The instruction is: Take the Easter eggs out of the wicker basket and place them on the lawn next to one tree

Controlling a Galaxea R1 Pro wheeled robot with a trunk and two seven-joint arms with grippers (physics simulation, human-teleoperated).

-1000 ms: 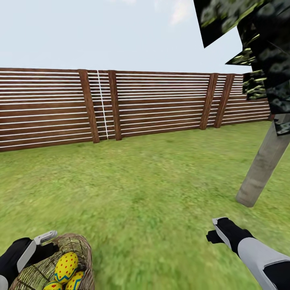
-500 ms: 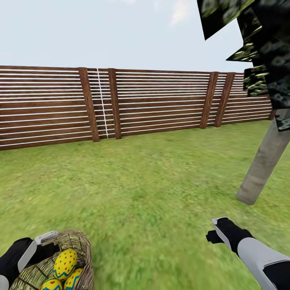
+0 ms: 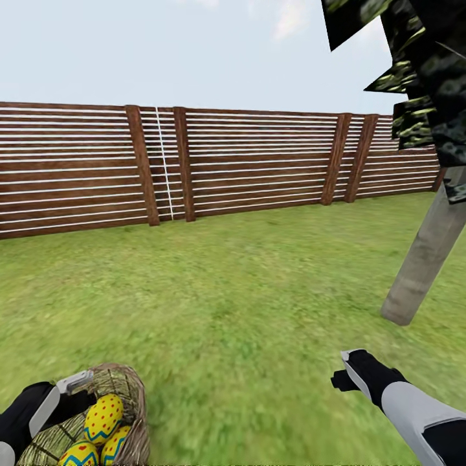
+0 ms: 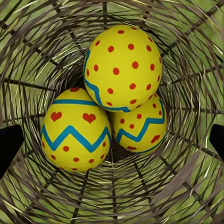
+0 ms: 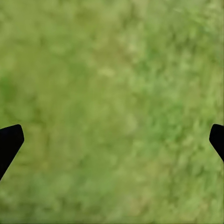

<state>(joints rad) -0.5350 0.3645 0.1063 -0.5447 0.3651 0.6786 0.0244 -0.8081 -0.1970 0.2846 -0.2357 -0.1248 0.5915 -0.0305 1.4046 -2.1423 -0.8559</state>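
The wicker basket stands on the lawn at the near left. It holds three Easter eggs: a red-dotted one lying on two with blue zigzags. My left gripper hovers over the basket's opening. It is open, looking straight down onto the eggs, and its dark fingertips stand wide apart. My right gripper is open above bare grass, a short way in front of the tree with its grey-brown trunk at the right.
A dark brown slatted fence closes off the far side of the garden. Dark green leaf patches of the crown hang at the upper right. Open grass lies between the basket and the trunk.
The whole view has shifted slightly: fence, trunk and basket sit a little higher in the picture, so the camera moved. Both grippers keep their places in view, still open.
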